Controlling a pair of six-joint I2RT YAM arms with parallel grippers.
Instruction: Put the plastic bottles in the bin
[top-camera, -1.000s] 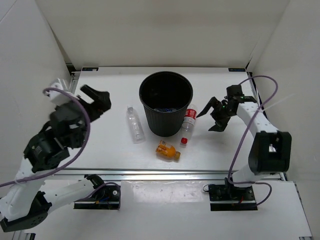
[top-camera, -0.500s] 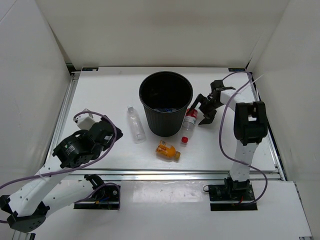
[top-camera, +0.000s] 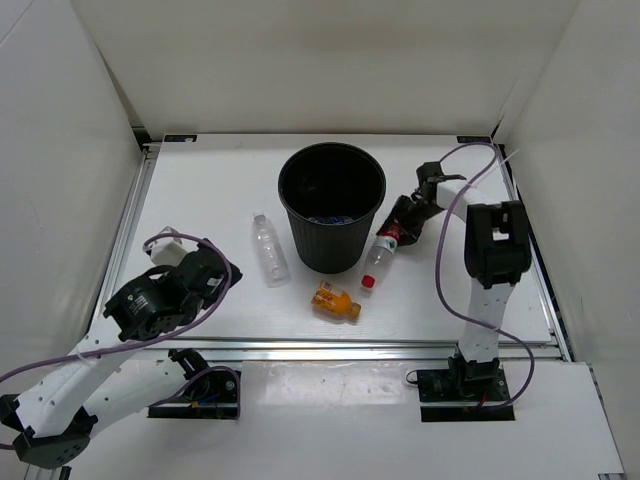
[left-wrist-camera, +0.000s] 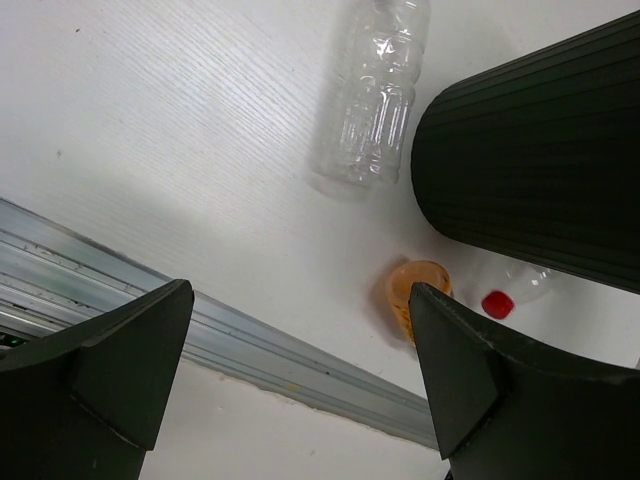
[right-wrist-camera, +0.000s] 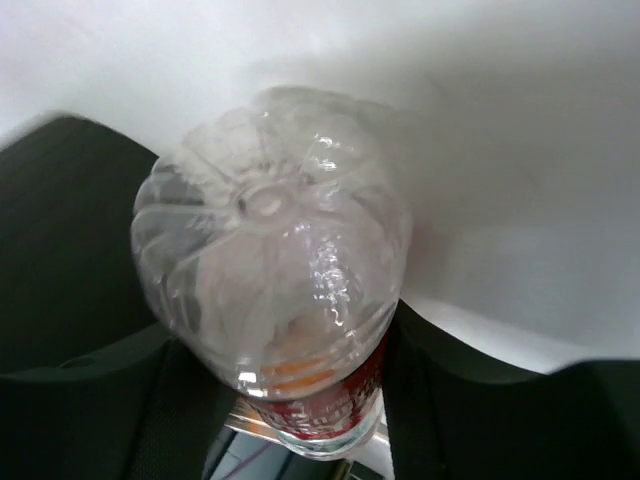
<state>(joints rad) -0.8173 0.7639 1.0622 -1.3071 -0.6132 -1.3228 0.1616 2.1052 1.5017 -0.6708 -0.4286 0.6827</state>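
Note:
The black bin (top-camera: 332, 205) stands mid-table with something blue at its bottom. Just right of it lies a clear bottle with a red label (top-camera: 380, 247) and a red cap (top-camera: 367, 283). My right gripper (top-camera: 404, 215) is shut on its base end. In the right wrist view that bottle (right-wrist-camera: 270, 260) fills the space between the dark fingers (right-wrist-camera: 85, 300). A plain clear bottle (top-camera: 268, 248) lies left of the bin and a short orange bottle (top-camera: 336, 301) in front of it. My left gripper (top-camera: 213, 273) hangs open and empty, front left of them, tilted toward the clear bottle (left-wrist-camera: 375, 90) and the orange one (left-wrist-camera: 415, 295).
A metal rail (top-camera: 350, 348) runs along the table's near edge. White walls close in the left, back and right sides. The bin's ribbed wall (left-wrist-camera: 540, 160) stands close to the right finger (left-wrist-camera: 500, 390) in the left wrist view.
My right gripper moved in beside the bin and shut on the red-label bottle's base. My left arm swung down from high at the left to low near the front edge.

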